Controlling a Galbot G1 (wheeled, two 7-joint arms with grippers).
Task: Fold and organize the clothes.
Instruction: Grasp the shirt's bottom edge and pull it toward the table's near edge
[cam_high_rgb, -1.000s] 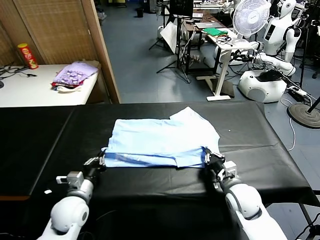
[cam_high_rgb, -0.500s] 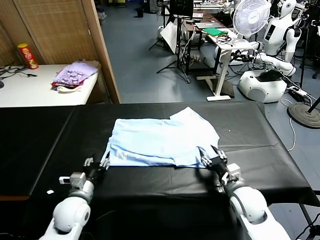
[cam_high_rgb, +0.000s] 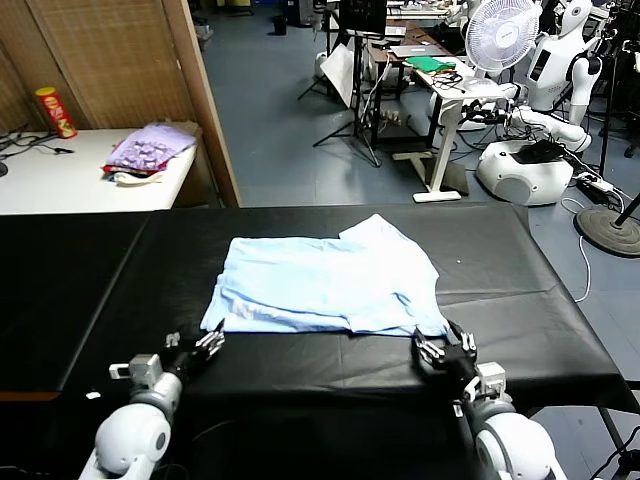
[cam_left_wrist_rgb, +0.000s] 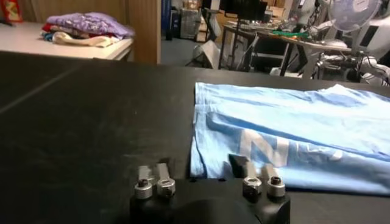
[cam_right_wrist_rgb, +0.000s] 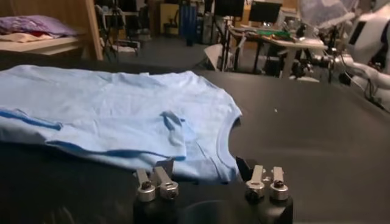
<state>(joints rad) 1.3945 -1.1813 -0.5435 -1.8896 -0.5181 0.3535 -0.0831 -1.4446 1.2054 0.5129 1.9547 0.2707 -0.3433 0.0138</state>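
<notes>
Head view: the pale blue T-shirt (cam_high_rgb: 325, 283) lies partly folded on the black surface (cam_high_rgb: 520, 320), its near edge just beyond both tools. Left tool (cam_high_rgb: 208, 343) and right tool (cam_high_rgb: 443, 350) hold nothing, fingers parted. A fold looks complete; the next likely calls for regrasping an edge. The left wrist view alone shows the white print (cam_left_wrist_rgb: 263, 145); the right wrist view shows the neckline (cam_right_wrist_rgb: 226, 139).

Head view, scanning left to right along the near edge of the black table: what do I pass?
Left claw → pale blue T-shirt, lying folded on the black table → right claw, both claws open at the cloth's near corners.
</notes>
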